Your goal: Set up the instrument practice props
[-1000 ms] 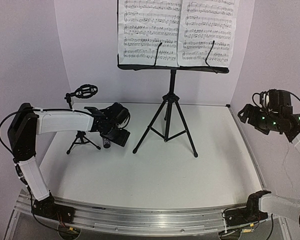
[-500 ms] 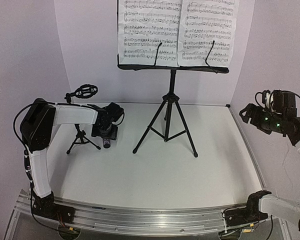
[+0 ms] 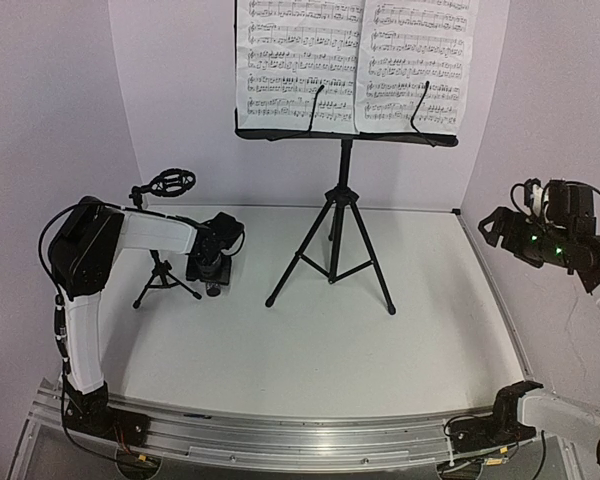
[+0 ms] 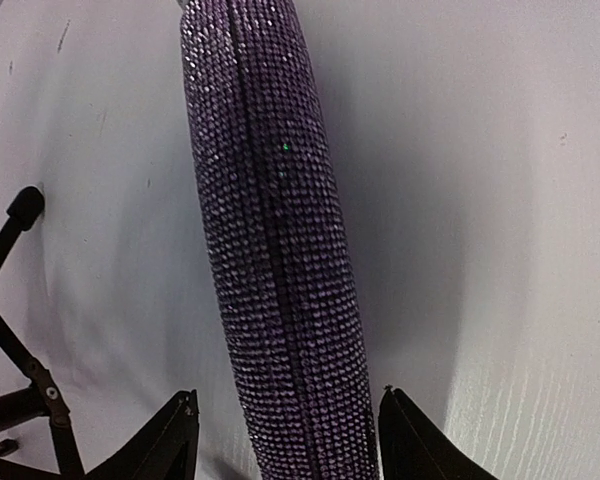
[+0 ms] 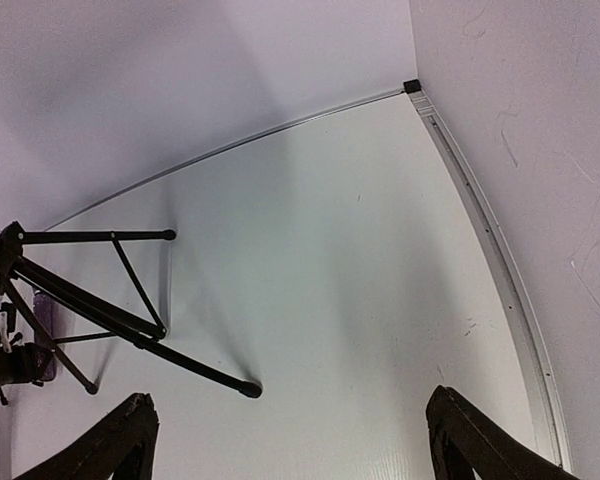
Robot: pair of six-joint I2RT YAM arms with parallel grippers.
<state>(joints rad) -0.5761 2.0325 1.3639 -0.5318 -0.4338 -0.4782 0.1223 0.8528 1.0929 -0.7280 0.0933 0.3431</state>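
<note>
Your left end effector (image 4: 289, 395) is sitting farther left than a second ago, open astride the microphone (image 4: 270, 250), whose long axis is running straight ahead between the fingers (image 4: 175, 440).

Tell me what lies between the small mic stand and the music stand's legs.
The left gripper, hanging over the glittery microphone that lies on the table. The top view shows both.

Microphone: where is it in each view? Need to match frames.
Top external: microphone lies on the table left of centre, under the left gripper.
Left wrist: fills the centre, top to bottom.
Right wrist: purple sliver at the far left edge.
Shared landmark: mic stand legs beside it (top, left wrist); music stand legs tie top to right wrist.
</note>
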